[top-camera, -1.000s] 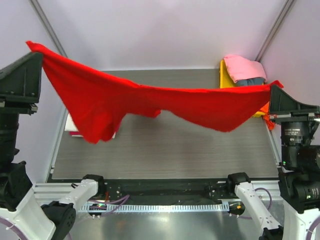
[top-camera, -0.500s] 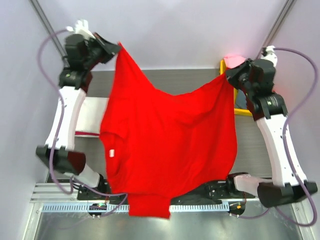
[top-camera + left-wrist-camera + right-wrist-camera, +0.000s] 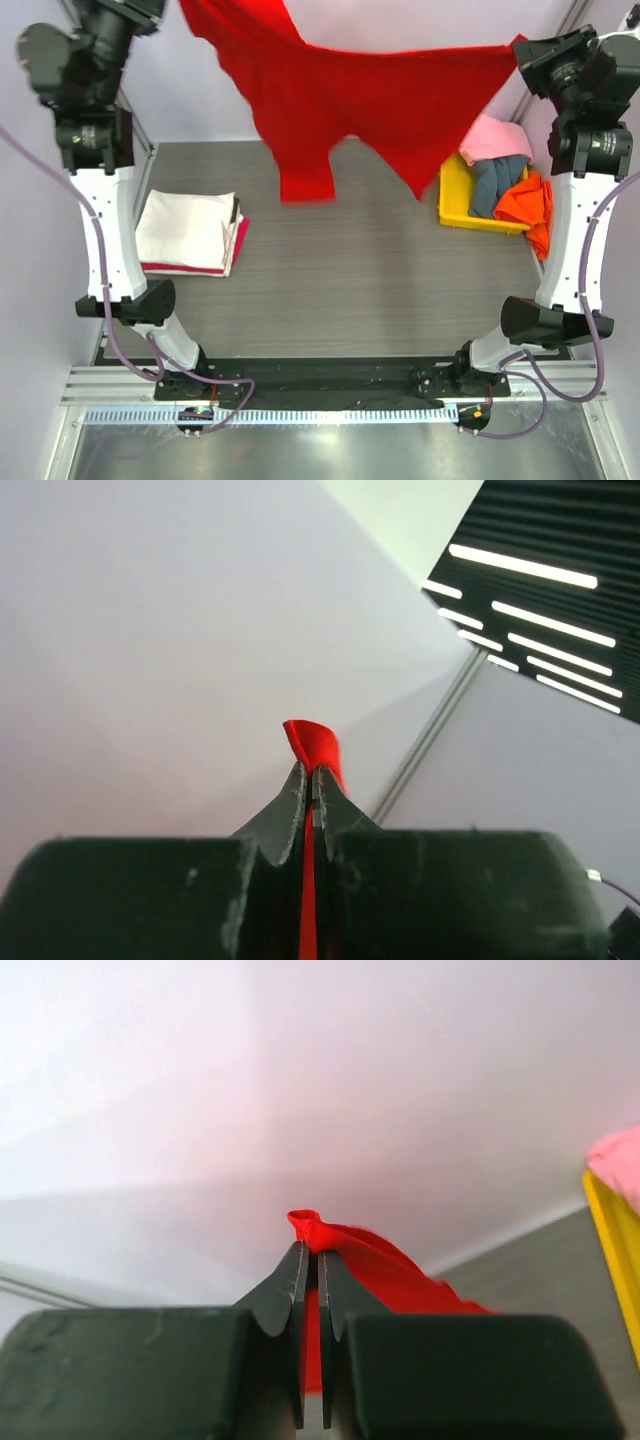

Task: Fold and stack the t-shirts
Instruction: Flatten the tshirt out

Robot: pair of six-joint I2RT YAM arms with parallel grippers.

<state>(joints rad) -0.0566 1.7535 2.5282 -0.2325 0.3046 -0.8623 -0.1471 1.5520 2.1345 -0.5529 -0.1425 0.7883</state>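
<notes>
Two grips hold the bright red cloth t-shirt [image 3: 380,90] stretched high above the grey wood-grain desk [image 3: 340,280]. The left end effector [image 3: 311,772] is clamped tight on a red edge that pokes up past its fingertips. The right end effector [image 3: 311,1250] is pinched closed on a bunched red corner. The shirt sags between them and hangs lowest left of centre. On the desk's left side a folded cream-white t-shirt [image 3: 185,225] lies on another folded piece with a pinkish-red edge. At the right, a yellow plastic tray [image 3: 452,200] holds a pink t-shirt [image 3: 495,138], a grey-blue t-shirt [image 3: 497,180] and an orange t-shirt [image 3: 527,203] spilling over its rim.
</notes>
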